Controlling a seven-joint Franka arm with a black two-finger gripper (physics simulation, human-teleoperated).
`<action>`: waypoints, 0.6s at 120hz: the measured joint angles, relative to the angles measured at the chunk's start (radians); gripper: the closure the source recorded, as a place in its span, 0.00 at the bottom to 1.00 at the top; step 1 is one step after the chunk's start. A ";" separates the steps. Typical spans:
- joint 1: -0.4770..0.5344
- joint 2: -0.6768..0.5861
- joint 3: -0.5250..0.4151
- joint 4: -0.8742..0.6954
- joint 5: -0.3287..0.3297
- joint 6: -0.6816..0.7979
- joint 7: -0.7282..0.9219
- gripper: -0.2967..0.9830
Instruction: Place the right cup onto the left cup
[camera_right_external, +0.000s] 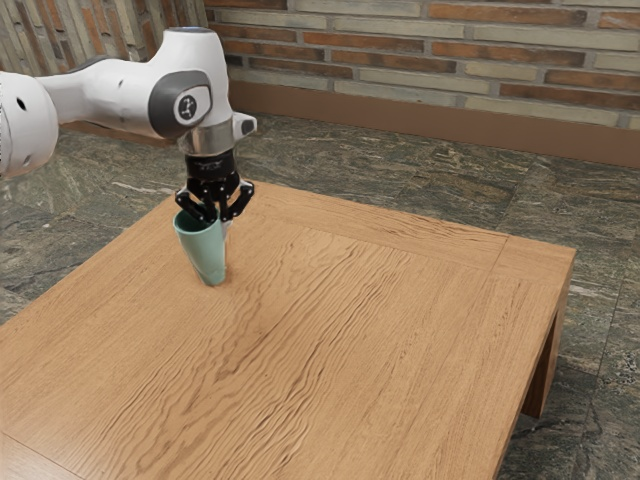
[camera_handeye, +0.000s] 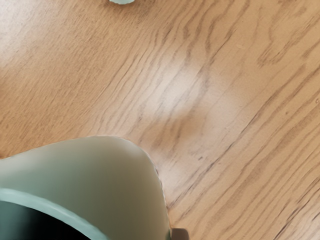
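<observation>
**Green cup (camera_right_external: 207, 252) hangs mouth-up, pinched by the fingers (camera_right_external: 237, 204)**

The cup's mouth opens upward beside the fingertips and its narrower base points down toward the counter (camera_right_external: 330, 330). Its long axis leans slightly, mouth toward the exterior view's left. The fingers pinch the cup's wall at the rim. Above them the arm (camera_right_external: 190, 90) bends over, its hand (camera_right_external: 210, 165) pointing straight down.

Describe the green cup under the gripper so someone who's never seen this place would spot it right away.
Start at the wooden table in front of the brick wall. On it, look toward the exterior view's left, right below the black gripper. The cup is smooth, tapered and slightly tilted, its pale green distinct from black gripper and brown wood.
</observation>
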 joint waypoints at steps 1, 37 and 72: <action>0.015 0.011 -0.002 0.015 0.001 -0.008 0.003 0.84; 0.177 0.374 -0.066 0.475 0.017 -0.197 0.101 0.84; 0.217 0.524 -0.071 0.733 0.020 -0.262 0.178 0.84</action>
